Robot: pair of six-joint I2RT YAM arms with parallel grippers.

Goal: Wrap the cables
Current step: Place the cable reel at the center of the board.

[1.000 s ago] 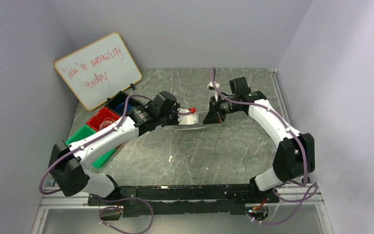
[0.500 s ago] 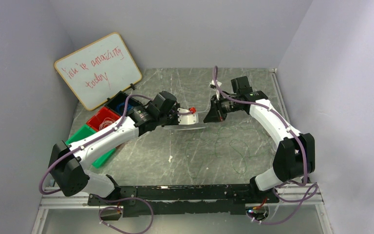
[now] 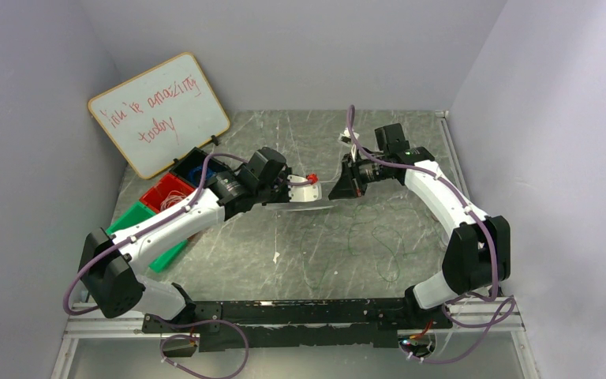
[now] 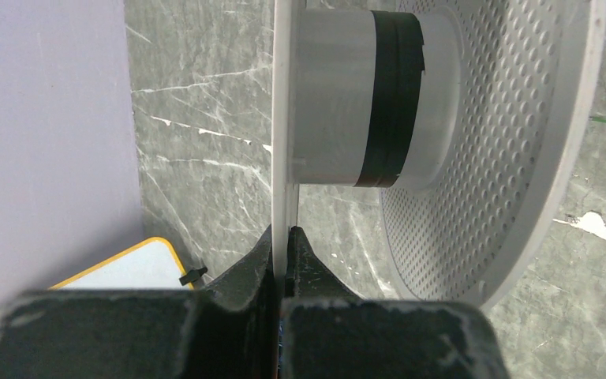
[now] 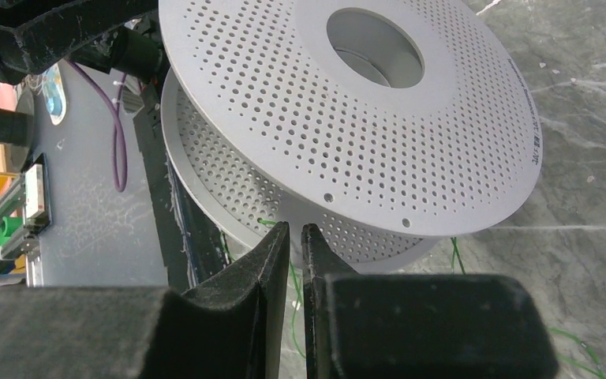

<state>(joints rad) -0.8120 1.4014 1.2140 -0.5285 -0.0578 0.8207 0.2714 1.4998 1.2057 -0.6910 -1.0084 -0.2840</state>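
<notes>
A white perforated spool (image 3: 308,208) hangs above mid-table. My left gripper (image 3: 293,189) is shut on the edge of one flange (image 4: 282,181); the grey hub with a black band (image 4: 387,95) shows beside it. My right gripper (image 3: 338,192) sits just right of the spool, its fingers nearly closed under the flanges (image 5: 347,118). The thin green cable (image 5: 293,276) runs from a hole in the lower flange down through the narrow gap between those fingers. Loose squiggles of the cable (image 3: 379,245) lie on the table below the right arm.
A whiteboard (image 3: 158,110) leans at the back left. Black (image 3: 197,167), red (image 3: 166,193) and green (image 3: 138,221) bins sit under the left arm. A small white scrap (image 3: 275,257) lies on the marble table. Walls close in on both sides.
My right gripper has barely moved near the spool. The left arm and spool have held still.
</notes>
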